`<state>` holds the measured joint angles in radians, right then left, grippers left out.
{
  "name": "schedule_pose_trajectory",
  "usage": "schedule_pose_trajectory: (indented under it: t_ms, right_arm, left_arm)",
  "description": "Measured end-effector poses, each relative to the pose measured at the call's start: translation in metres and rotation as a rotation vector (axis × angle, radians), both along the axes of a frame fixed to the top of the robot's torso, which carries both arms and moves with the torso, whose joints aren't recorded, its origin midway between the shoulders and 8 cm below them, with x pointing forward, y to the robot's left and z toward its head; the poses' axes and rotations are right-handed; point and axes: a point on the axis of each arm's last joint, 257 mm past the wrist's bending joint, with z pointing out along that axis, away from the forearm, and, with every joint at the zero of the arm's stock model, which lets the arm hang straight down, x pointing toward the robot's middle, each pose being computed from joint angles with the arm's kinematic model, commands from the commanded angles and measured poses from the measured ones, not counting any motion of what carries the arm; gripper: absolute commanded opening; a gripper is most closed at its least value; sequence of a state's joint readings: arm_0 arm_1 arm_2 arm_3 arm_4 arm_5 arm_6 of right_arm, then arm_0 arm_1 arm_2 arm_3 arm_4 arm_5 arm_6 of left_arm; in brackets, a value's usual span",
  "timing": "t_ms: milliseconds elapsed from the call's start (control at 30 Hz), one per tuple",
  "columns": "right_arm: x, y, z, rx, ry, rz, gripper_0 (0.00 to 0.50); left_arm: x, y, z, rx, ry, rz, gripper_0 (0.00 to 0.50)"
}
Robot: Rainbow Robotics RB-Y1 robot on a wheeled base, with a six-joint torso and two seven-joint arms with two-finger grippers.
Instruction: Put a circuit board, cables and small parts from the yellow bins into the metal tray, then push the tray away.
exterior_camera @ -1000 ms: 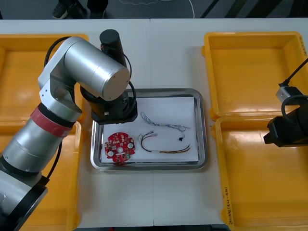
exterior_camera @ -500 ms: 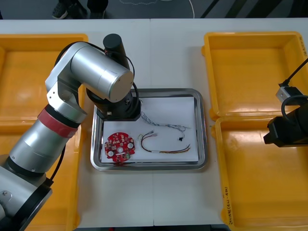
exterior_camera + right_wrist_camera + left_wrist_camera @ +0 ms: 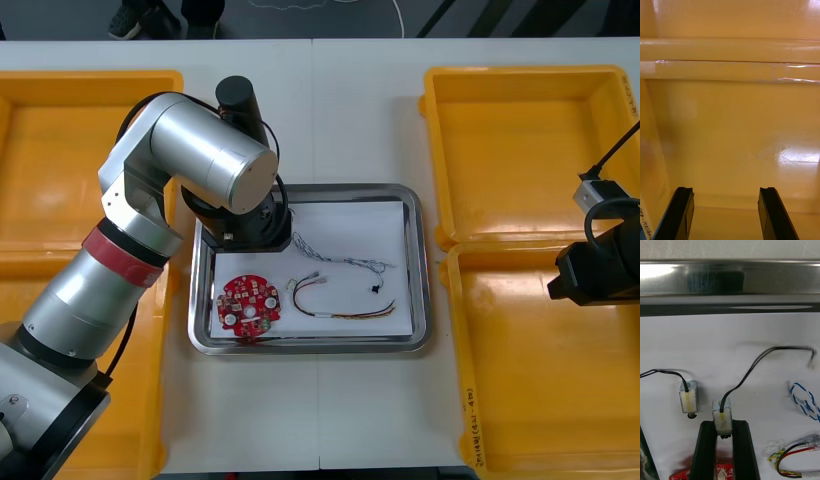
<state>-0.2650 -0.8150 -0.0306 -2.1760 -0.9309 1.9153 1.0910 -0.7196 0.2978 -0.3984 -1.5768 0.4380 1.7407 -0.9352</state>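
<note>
Tray: the metal tray [image 3: 424,300], white inside, sits on the tabletop [image 3: 340,110] between the yellow bins [image 3: 90,180]. Its shiny rim crosses just beyond the tips of the left jaws.
Left jaws: closed to the width of a small metal part [image 3: 722,419], pinched between the two black fingers [image 3: 703,450] at their tips. The left arm [image 3: 215,160] hangs over the tray's far left corner.
Held part: its pale yellow face is turned up toward the wrist. A black cable [image 3: 752,367] leaves its top and curves away beyond the fingertips over the white floor. Whether the part touches that floor cannot be told.
Second part: a second small metal part [image 3: 688,396] of the same kind lies on the white floor just beside the left jaws. It is outside them and apart from the held one, and its own black lead trails off to the side.
Circuit board: the round red circuit board [image 3: 247,305] lies in the tray behind the left jaws, near the finger bases.
Other cables: the blue and white cable [image 3: 803,399] lies on the white floor well outside the left jaws, on the side away from the second part. The red and yellow cable [image 3: 790,455] lies near it, beside the finger on that side.
Right jaws: wide apart with nothing between them, above the bare floor of the near right yellow bin [image 3: 520,400]. The bin rims cross beyond the fingertips. The right arm [image 3: 595,270] sits at the tabletop's right edge.
</note>
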Motion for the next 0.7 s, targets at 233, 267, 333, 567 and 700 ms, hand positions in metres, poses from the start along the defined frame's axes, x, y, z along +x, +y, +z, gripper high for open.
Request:
schedule_pose_trajectory:
  t_ms: [233, 267, 333, 567, 700]
  right_arm:
    - [0.0, 0.0, 0.0, 0.0, 0.0, 0.0, 0.5]
    - [0.0, 0.0, 0.0, 0.0, 0.0, 0.0, 0.5]
    - [0.0, 0.0, 0.0, 0.0, 0.0, 0.0, 0.5]
    - [0.0, 0.0, 0.0, 0.0, 0.001, 0.0, 0.5]
    - [0.0, 0.0, 0.0, 0.0, 0.001, 0.0, 0.5]
  left_arm:
    - [0.002, 0.002, 0.0, 0.007, -0.006, 0.005, 0.5]
    - [0.002, 0.003, 0.001, 0.01, -0.008, 0.007, 0.5]
    - [0.003, 0.004, 0.001, 0.015, -0.013, 0.01, 0.5]
    - [-0.005, 0.006, 0.017, 0.033, -0.021, 0.0, 0.5]
    - [-0.011, 0.008, 0.037, 0.026, -0.034, 0.001, 0.5]
